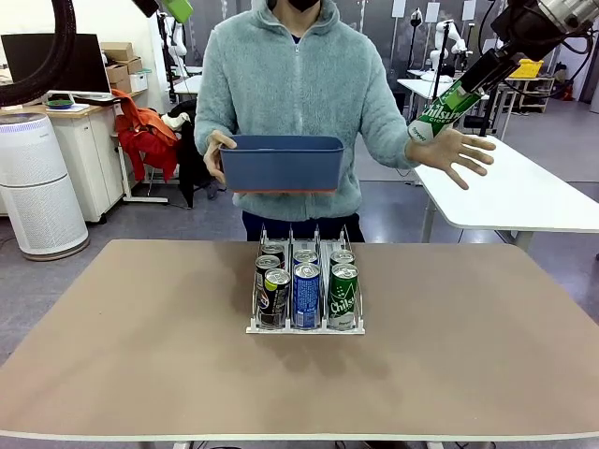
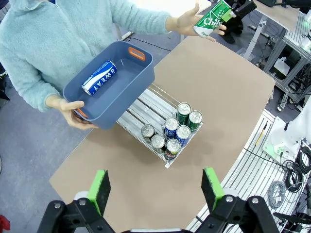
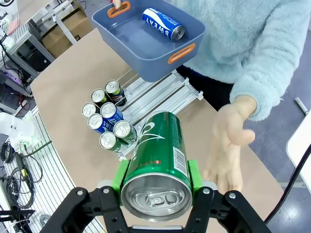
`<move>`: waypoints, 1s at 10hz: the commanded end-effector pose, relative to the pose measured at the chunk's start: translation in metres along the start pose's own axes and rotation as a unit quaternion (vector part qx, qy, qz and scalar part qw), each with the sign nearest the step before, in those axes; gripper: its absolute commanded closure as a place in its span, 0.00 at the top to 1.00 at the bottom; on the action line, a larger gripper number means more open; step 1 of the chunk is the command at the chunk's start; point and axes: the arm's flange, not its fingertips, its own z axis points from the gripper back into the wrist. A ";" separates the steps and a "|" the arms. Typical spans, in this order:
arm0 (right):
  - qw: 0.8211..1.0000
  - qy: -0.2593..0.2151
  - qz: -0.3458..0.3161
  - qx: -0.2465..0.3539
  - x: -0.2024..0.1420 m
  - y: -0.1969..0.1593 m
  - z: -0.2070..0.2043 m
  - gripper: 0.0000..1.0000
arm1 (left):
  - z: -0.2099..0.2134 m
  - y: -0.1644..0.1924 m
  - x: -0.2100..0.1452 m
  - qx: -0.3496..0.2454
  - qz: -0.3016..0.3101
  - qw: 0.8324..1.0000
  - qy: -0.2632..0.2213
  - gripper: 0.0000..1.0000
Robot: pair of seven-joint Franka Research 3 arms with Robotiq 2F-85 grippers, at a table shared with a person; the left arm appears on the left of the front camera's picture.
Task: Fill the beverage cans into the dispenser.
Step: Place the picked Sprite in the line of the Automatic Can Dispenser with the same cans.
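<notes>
Carrying a green can (image 3: 156, 160) well is the job now: the right end effector (image 3: 155, 187) is clamped on its body, high at 2 o'clock from the dispenser (image 3: 160, 94) in the front view, with the can tilted and its silver top towards the wrist. A person's open hand (image 1: 456, 152) hangs just beside it. Whether it touches the can I cannot quite tell, so the arm should pull clear of the palm before swinging down.

The dispenser sits mid-surface with seven cans crowded at its 6 o'clock end, three in the 9 o'clock lane and two in each of the others: black-and-green at 9 o'clock, blue in the middle, green at 3 o'clock. By my reading the held can belongs in the 3 o'clock lane, entered from the bare 12 o'clock end. It should be turned upright first, lowered between the dividers and released only once it rests.

The person's other hand holds a bin (image 1: 281, 164) above that 12 o'clock end, with one blue can (image 2: 99, 77) lying inside, so approach from 3 o'clock. The left end effector (image 2: 155, 187) hovers high, fingers wide apart, holding nothing.
</notes>
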 end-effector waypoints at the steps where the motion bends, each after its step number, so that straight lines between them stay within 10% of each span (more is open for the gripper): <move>1: 1.000 -0.003 0.006 -0.001 0.000 0.000 0.003 0.00 | 0.001 -0.001 -0.002 0.001 0.002 1.000 0.002 1.00; 10: 1.000 -0.003 0.006 -0.001 0.000 0.000 0.003 0.00 | 0.001 -0.001 -0.002 0.001 0.002 1.000 0.002 1.00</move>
